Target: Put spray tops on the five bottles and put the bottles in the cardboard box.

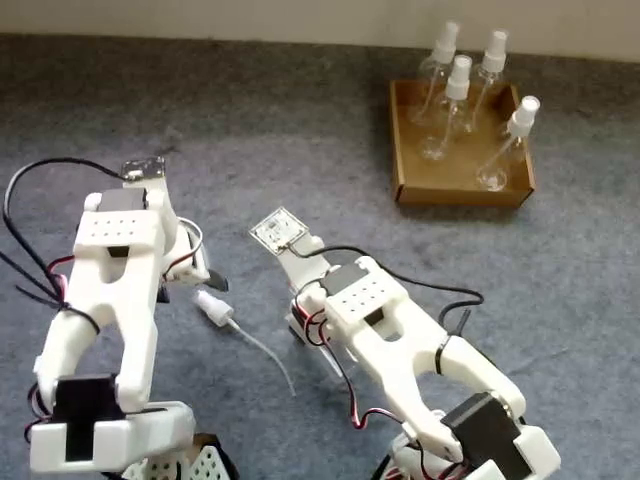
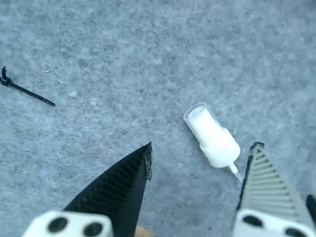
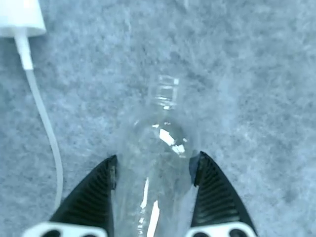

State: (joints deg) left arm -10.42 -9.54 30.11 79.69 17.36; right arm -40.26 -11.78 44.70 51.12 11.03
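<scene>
Low down, right claw (image 3: pixel 157 158) around clear bottle (image 3: pixel 165 131).

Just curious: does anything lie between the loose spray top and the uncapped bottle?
No: in the right wrist view, only bare carpet separates the spray top and the bottle.

No text, label or number can be read anywhere
</scene>
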